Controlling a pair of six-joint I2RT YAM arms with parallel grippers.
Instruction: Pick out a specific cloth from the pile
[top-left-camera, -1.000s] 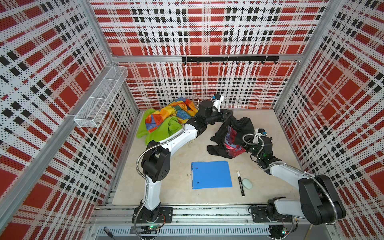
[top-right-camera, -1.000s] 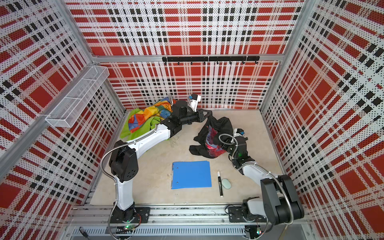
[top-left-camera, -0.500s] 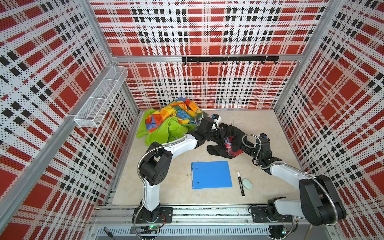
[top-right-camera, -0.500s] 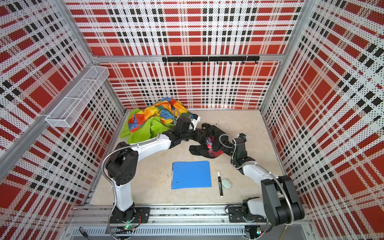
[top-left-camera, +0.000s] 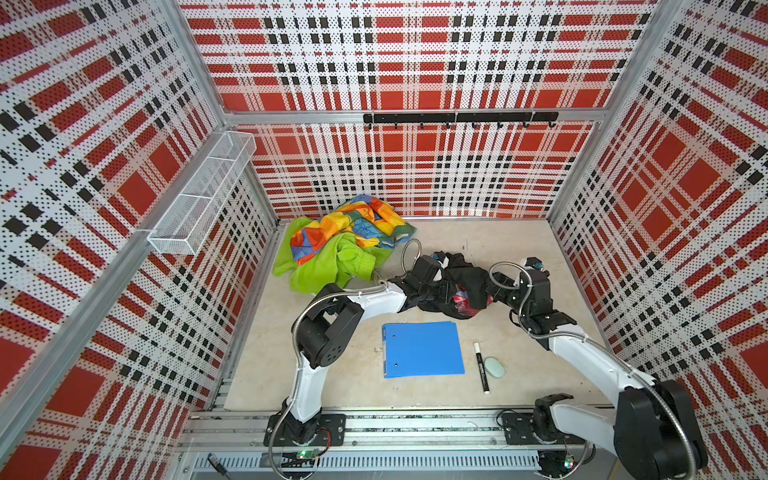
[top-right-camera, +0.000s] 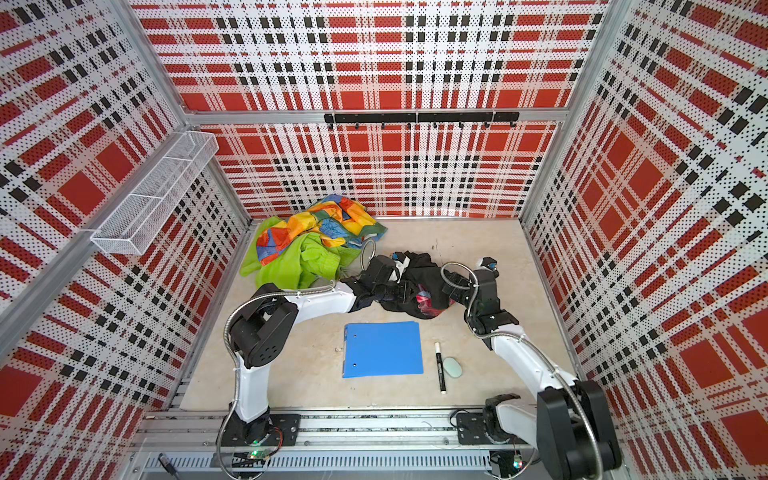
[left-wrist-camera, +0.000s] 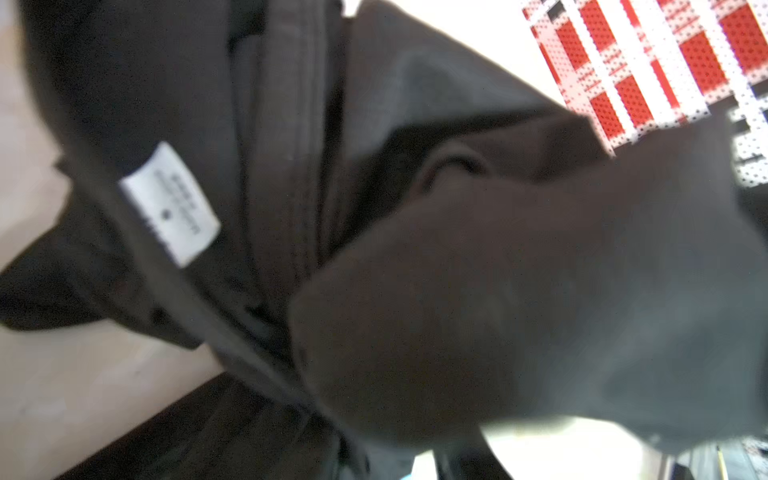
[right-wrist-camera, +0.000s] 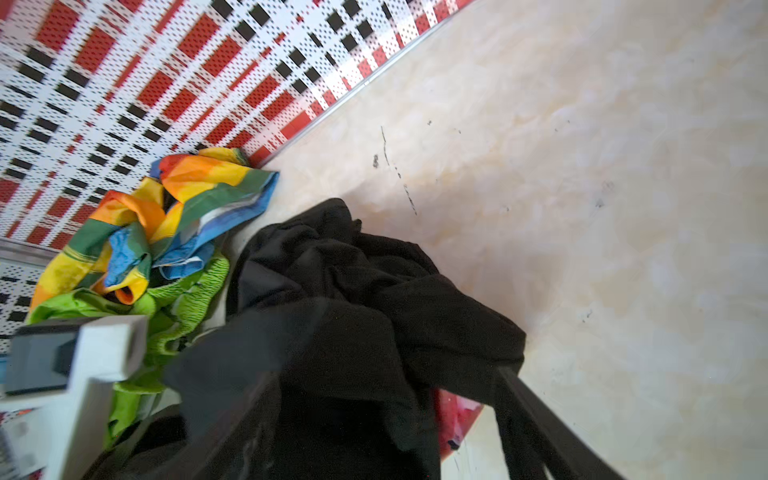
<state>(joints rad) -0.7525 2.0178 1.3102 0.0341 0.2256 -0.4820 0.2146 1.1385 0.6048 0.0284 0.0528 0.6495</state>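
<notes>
The cloth (top-left-camera: 461, 282), black with a red and pink print patch (top-left-camera: 465, 300), lies bunched on the table right of centre in both top views (top-right-camera: 415, 278). My left gripper (top-left-camera: 441, 286) is low and buried in the cloth's left side. In the left wrist view the black fabric (left-wrist-camera: 457, 291) and its white label (left-wrist-camera: 170, 203) cover the jaws. My right gripper (top-left-camera: 494, 291) is at the cloth's right side. Its fingers (right-wrist-camera: 540, 424) stand wide apart with cloth (right-wrist-camera: 353, 299) heaped between them. The pile (top-left-camera: 345, 245) of rainbow and lime-green fabric sits at the back left, apart from the cloth.
A blue folder (top-left-camera: 422, 349) lies in front of the cloth, with a black marker (top-left-camera: 481, 368) and a pale green oval (top-left-camera: 494, 368) to its right. A wire basket (top-left-camera: 203, 195) hangs on the left wall and a hook rail (top-left-camera: 459, 118) on the back wall.
My left arm came down and forward from beside the pile, bringing the hanging black cloth onto the table as a low heap. The right gripper stayed by the cloth's right side.
</notes>
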